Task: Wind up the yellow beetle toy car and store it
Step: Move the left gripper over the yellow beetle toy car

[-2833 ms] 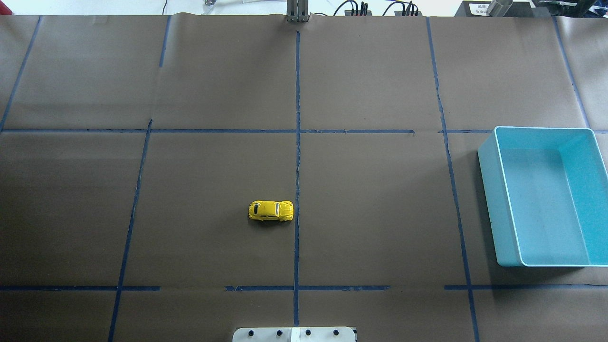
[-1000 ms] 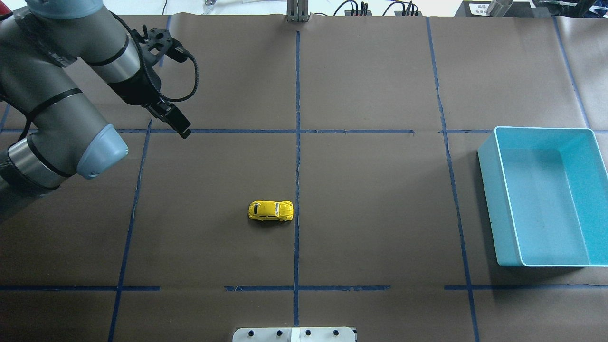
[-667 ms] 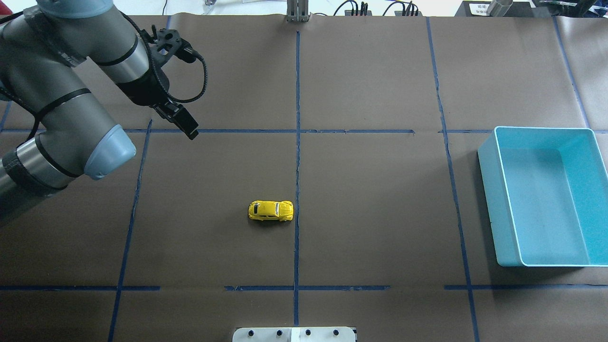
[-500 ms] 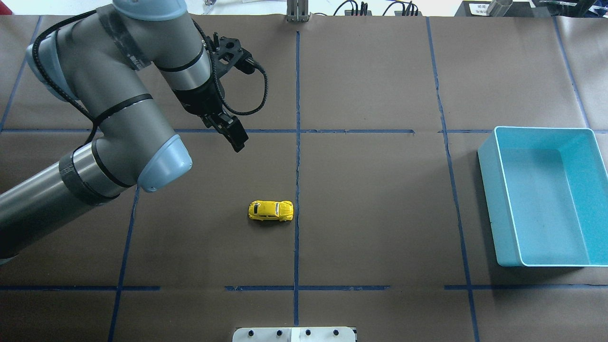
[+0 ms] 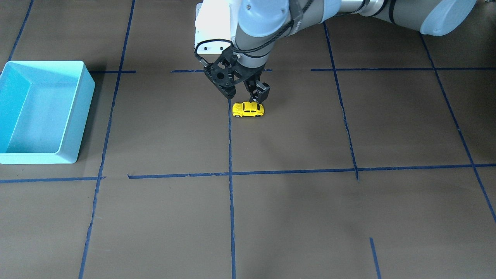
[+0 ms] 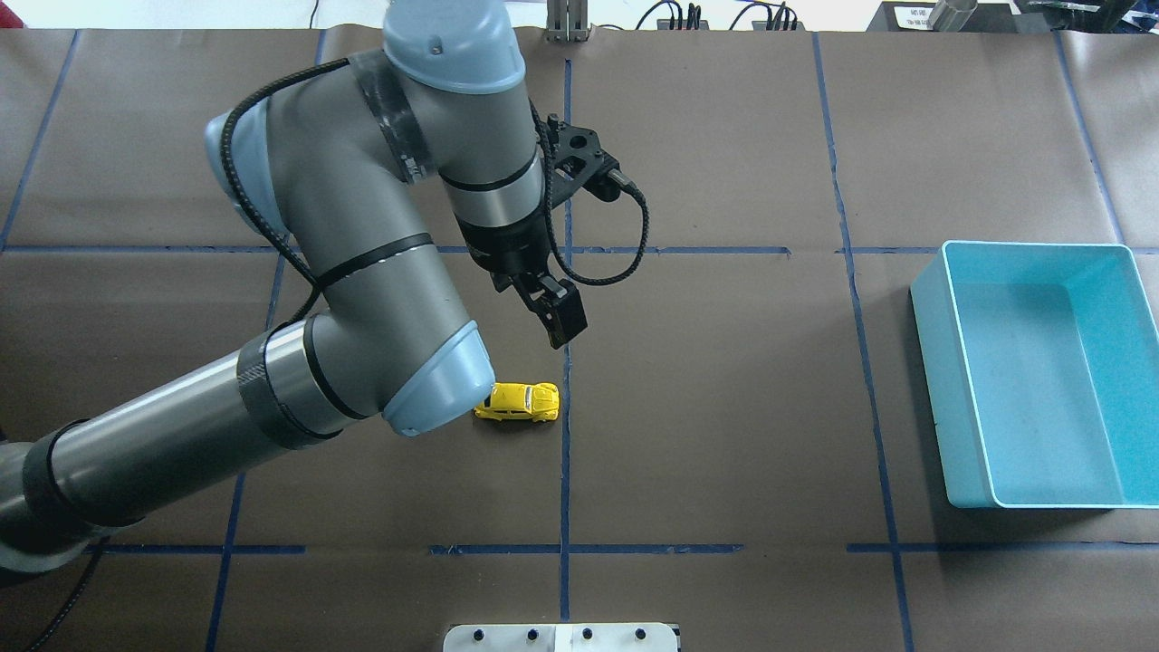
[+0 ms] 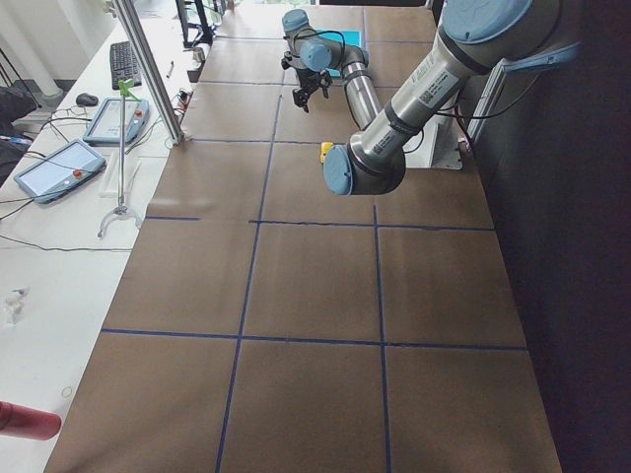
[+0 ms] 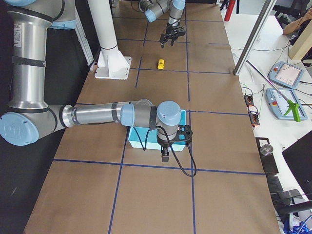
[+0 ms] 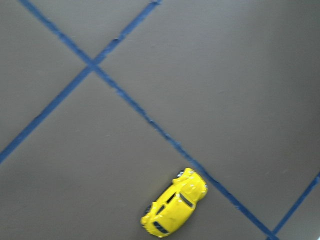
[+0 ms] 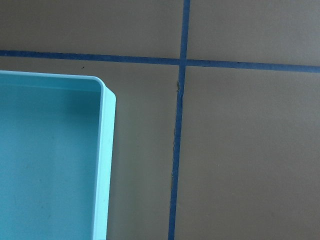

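The yellow beetle toy car (image 6: 518, 402) stands on its wheels on the brown paper, just left of the middle tape line; it also shows in the front view (image 5: 248, 109) and low in the left wrist view (image 9: 174, 203). My left gripper (image 5: 245, 95) hangs open and empty above the table, high over the car and not touching it; from overhead it (image 6: 563, 330) shows edge-on. The light blue bin (image 6: 1032, 246) sits empty at the right. My right gripper (image 8: 165, 155) hovers by the bin's corner (image 10: 102, 165); I cannot tell if it is open or shut.
Blue tape lines cross the brown paper. The white robot base plate (image 6: 561, 637) lies at the near edge. A metal post (image 6: 568, 23) and cables stand at the far edge. My left arm's wrist joint hangs just left of the car.
My left arm has swung in from the far left toward the table's middle, and its gripper now hangs high over the car. The car and bin have not moved.
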Tool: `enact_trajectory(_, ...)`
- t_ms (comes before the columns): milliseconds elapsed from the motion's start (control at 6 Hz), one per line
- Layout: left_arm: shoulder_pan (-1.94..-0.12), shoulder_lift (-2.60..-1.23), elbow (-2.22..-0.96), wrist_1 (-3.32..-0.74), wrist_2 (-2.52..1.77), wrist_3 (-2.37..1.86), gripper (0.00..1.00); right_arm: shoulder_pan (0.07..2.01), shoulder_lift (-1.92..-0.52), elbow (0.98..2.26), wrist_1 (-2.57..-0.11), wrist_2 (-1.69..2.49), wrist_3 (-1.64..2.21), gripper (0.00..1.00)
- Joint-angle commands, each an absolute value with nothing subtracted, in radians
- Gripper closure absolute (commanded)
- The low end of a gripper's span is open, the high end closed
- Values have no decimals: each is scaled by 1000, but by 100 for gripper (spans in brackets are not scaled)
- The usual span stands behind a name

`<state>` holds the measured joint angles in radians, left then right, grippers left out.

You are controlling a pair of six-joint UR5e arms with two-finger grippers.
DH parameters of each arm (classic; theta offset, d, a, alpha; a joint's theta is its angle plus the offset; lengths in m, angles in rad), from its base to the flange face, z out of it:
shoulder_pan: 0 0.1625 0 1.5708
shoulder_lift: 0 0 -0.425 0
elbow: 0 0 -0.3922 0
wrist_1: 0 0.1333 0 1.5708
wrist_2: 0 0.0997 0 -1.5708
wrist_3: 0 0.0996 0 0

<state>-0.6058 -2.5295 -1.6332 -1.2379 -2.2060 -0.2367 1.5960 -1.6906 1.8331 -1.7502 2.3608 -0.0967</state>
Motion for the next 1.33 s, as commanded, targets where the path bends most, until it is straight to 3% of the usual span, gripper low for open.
enact_trajectory(0,-490,-2568,-1606,-1219,-2064,-151,0,1574,-1657,1833,-1758,2361,-97,0)
enact_trajectory(667,-466,-2566,-1496,-1229,-1821,388,0,1552,-1640,1832,-1775,2361,-97,0)
enact_trajectory(1167,-450,-2550,-1430,-1297,-1824,358,0,1551,-1638,1833,-1775,2362,-97,0)
